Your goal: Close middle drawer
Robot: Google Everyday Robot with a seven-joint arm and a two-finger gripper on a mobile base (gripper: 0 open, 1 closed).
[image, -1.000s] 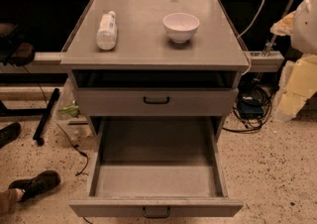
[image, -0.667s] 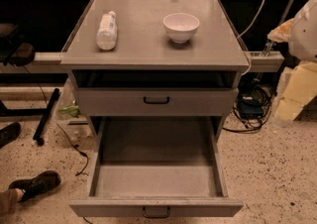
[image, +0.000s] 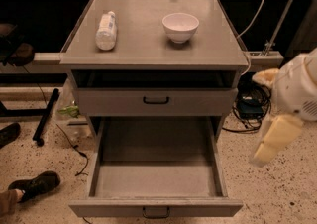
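The middle drawer [image: 156, 178] is pulled far out of the grey cabinet. It is wide, deep and empty, and its flat front [image: 99, 208] with a small dark handle [image: 156, 212] lies at the bottom edge of the view. The drawer front above it [image: 198, 103] stands slightly out, with a dark gap over it. The lowest drawer is hidden under the open one. My gripper [image: 263, 156], cream-coloured, hangs at the right of the cabinet, level with the open drawer's side and apart from it, holding nothing that I can see.
On the cabinet top [image: 148, 44] lie a white bottle [image: 106, 30] on its side and a white bowl [image: 180, 27]. Cables and a dark box [image: 250, 105] lie on the floor at the right. A person's shoe [image: 34, 184] is at the lower left.
My arm and gripper have come down along the cabinet's right side, from beside the top to beside the open drawer. The drawers, bottle and bowl have not moved.
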